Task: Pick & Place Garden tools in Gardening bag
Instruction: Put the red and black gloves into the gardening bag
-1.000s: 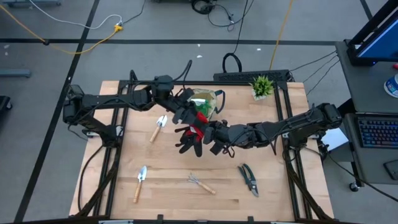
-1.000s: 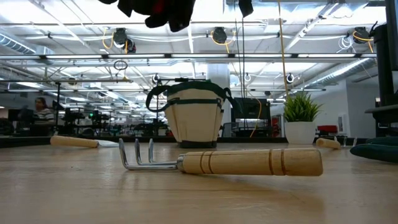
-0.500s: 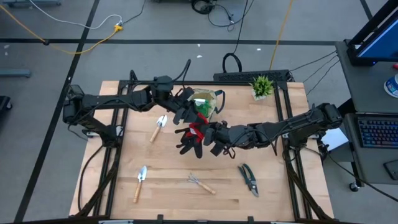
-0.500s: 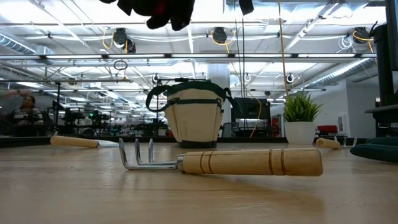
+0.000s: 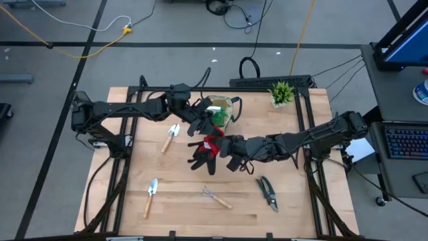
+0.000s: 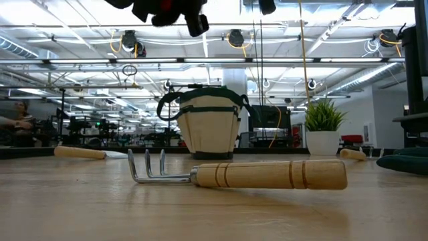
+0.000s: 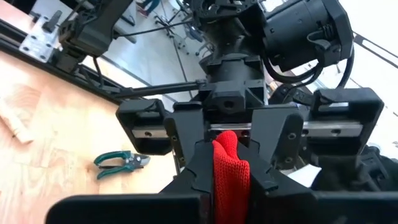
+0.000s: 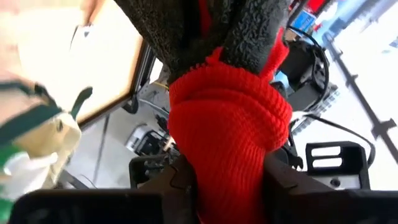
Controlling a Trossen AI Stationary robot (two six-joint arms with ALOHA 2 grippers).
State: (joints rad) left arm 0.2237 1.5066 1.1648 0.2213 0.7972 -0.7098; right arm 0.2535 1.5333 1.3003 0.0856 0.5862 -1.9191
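The red-black glove [image 5: 202,151] hangs high over the table's middle, between my two grippers; its dark fingers show at the top of the low view [image 6: 170,8]. My left gripper [image 5: 208,129] comes from the far left and is shut on its red cuff. My right gripper [image 5: 221,145] comes from the right and also closes on the cuff. The gardening bag [image 5: 221,110] stands upright just beyond them. Two trowels [image 5: 170,137] [image 5: 150,196], the rake [image 5: 215,197] and the pruning shears [image 5: 267,193] lie flat on the table. My left gripper pinches the glove's red knit cuff [image 7: 231,163] between its two fingers, facing my right gripper head-on. The glove is lifted clear of the table. My right gripper has the bunched red cuff [image 8: 231,140] between its two fingers; the glove's black part [image 8: 186,31] extends beyond the fingertips.
A small potted plant [image 5: 281,92] stands at the far right corner. The rake [image 6: 241,174] lies near the front edge, with bare wood around it. People show in the room behind the table.
My left gripper has moved a little toward the glove's red cuff and my right gripper. The glove has shifted slightly toward the table's left and hangs in a changed shape, still high above the table.
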